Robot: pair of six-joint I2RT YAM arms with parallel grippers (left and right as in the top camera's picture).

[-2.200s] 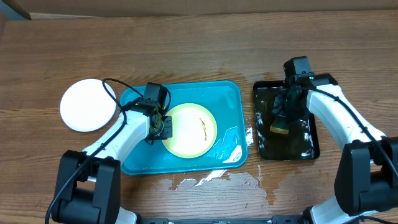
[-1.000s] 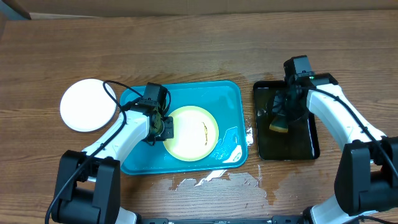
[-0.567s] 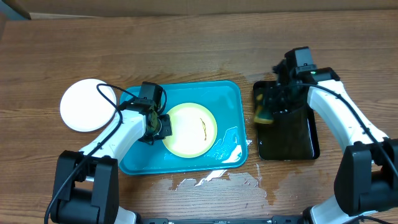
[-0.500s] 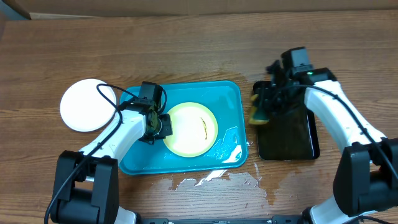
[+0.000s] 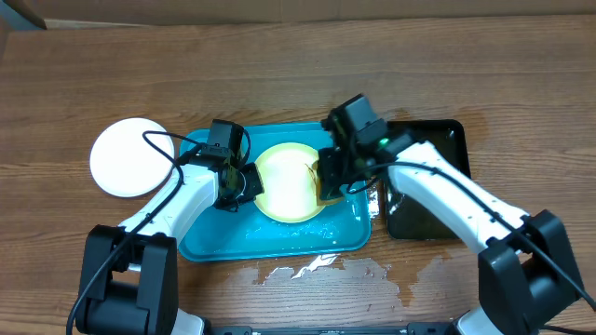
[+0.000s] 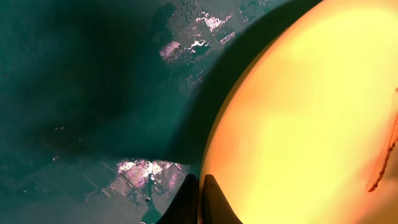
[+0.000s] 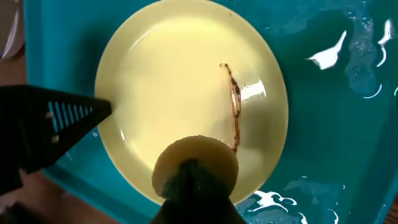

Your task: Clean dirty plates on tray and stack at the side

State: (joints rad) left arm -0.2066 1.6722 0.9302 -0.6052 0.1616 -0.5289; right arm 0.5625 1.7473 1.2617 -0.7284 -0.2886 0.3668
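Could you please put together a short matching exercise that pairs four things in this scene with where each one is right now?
Things:
1. pale yellow plate
2. white plate
3. sponge
4. black tray

Places:
A. on the table, left of the turquoise tray
B. held in the right gripper, over the pale yellow plate
C. in the turquoise tray, rim pinched by the left gripper
D. on the table, right of the turquoise tray

Pairs: 1-C, 2-A, 3-B, 4-D
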